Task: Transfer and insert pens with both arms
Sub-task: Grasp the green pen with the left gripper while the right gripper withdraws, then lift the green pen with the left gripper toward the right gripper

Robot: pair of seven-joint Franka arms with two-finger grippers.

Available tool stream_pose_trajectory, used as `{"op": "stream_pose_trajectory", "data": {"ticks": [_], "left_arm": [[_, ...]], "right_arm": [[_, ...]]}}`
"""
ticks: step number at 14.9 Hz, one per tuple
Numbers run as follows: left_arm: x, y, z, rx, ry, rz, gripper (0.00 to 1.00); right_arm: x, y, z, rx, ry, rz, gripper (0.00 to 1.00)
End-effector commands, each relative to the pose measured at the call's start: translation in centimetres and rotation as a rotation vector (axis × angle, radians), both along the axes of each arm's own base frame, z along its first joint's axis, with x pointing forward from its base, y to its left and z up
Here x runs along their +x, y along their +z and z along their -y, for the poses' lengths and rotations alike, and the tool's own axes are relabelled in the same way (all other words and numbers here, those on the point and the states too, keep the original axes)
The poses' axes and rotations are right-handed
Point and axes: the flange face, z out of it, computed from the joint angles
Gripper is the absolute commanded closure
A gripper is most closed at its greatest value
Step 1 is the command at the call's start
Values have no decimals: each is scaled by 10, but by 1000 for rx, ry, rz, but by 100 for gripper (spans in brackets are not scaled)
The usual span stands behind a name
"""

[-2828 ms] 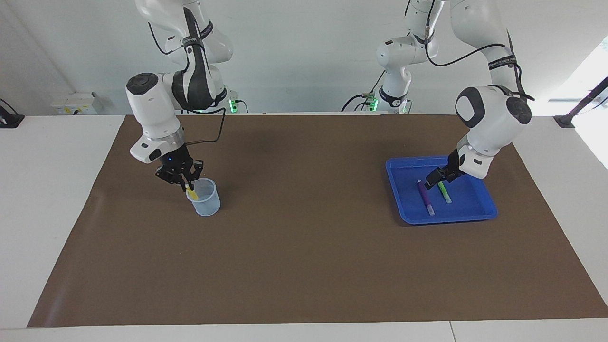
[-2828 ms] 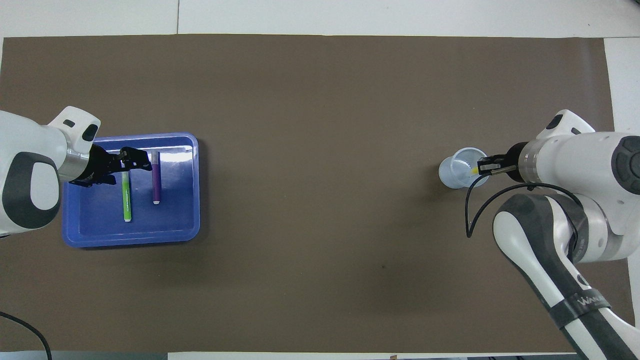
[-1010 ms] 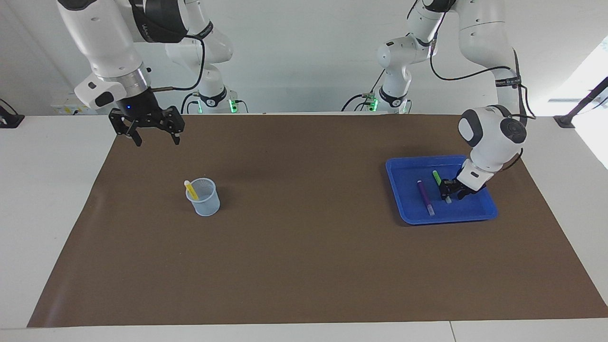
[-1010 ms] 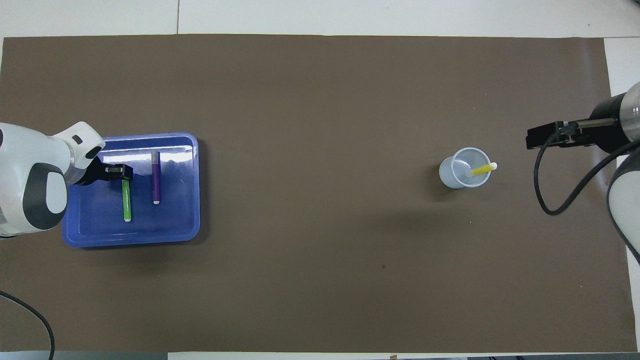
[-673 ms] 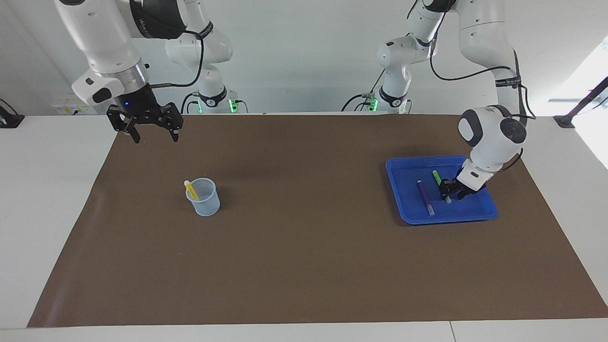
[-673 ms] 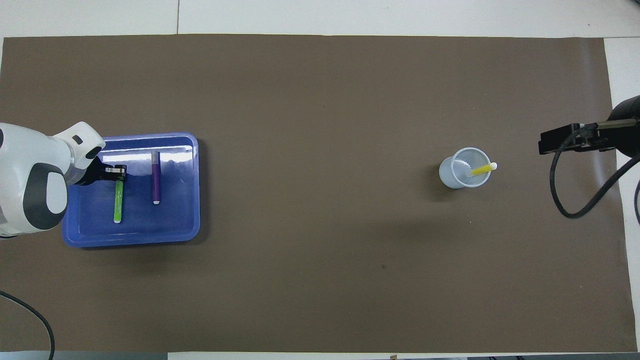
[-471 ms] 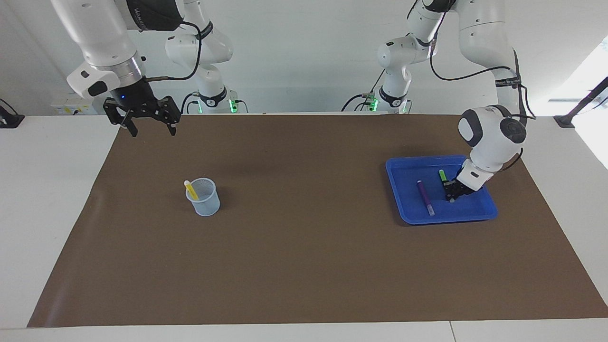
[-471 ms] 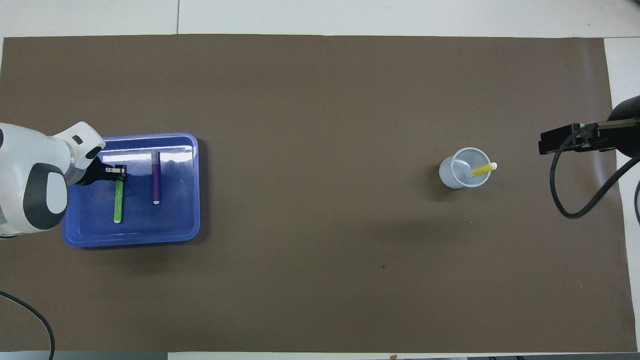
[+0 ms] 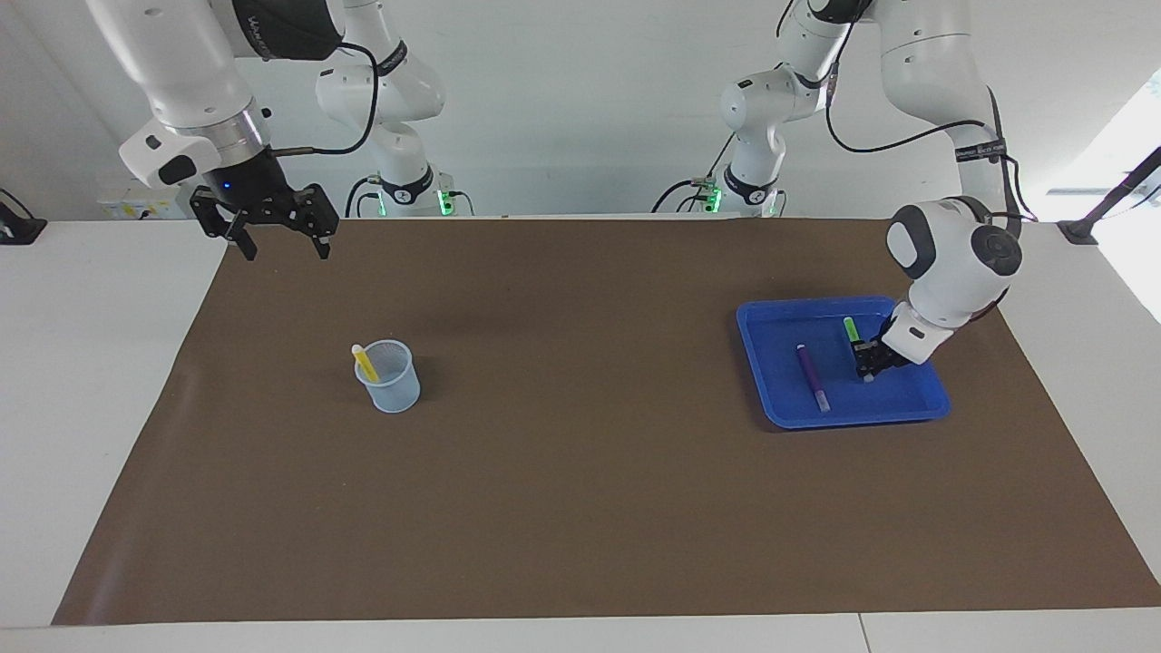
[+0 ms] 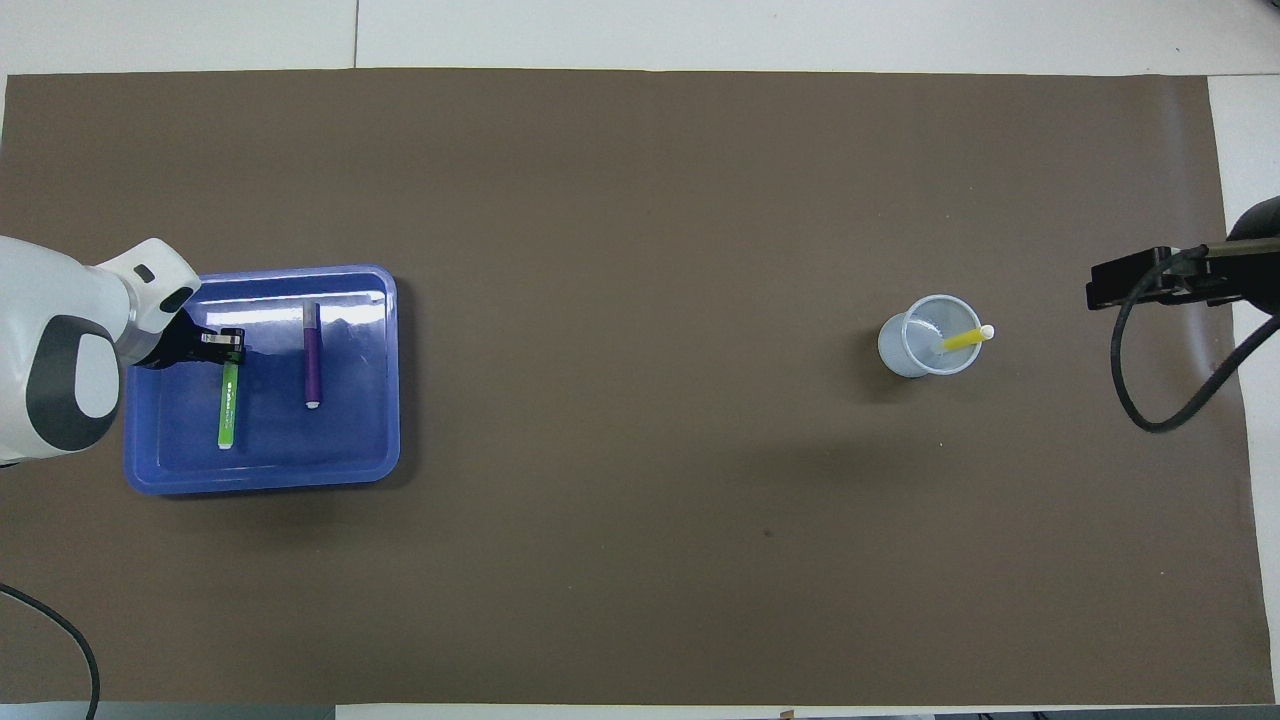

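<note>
Left gripper (image 9: 868, 365) clamps the green pen (image 9: 851, 331) in the blue tray (image 9: 780, 413).
Pen tilted, pale end down, green end toward the robots; right gripper (image 9: 279, 243) waits upper left, jaws open.

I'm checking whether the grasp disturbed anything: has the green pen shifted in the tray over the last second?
Yes. The green pen, gripped by the left gripper, has slid away from the purple pen, toward the blue tray's wall at the left arm's end.

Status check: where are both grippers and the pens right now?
Left gripper shut on green pen in blue tray. Right gripper open, raised, waiting. Yellow pen in cup; purple pen in tray.
</note>
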Motion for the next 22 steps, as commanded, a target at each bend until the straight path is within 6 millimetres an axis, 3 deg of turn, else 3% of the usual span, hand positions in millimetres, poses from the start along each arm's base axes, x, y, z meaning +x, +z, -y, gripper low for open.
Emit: {"op": "stream_pose_trajectory", "data": {"ticks": [1,6,9,14,16,20,22], "left_arm": [[15,35,5,-57,123,-62,100],[24,109,37,-195,466,-204,100],[26,143,73,-260,753,-308,100],[12,197,136,-412,1135,-492,100],[6,211,164,-458,1248,-586,100],[-17,212,200,-605,1372,-768,100],[-35,208,229,-636,1384,-806,100]], "right_arm": [[-8,6,2,3,-19,-1,0],[-8,6,-2,4,-27,-2,0],[-8,7,-6,7,-29,-4,0],[-10,5,-9,33,-41,-22,0],[-11,7,-10,33,-38,-19,0],[-12,8,-14,39,-35,-16,0],[-11,11,-40,162,-60,-12,0]]}}
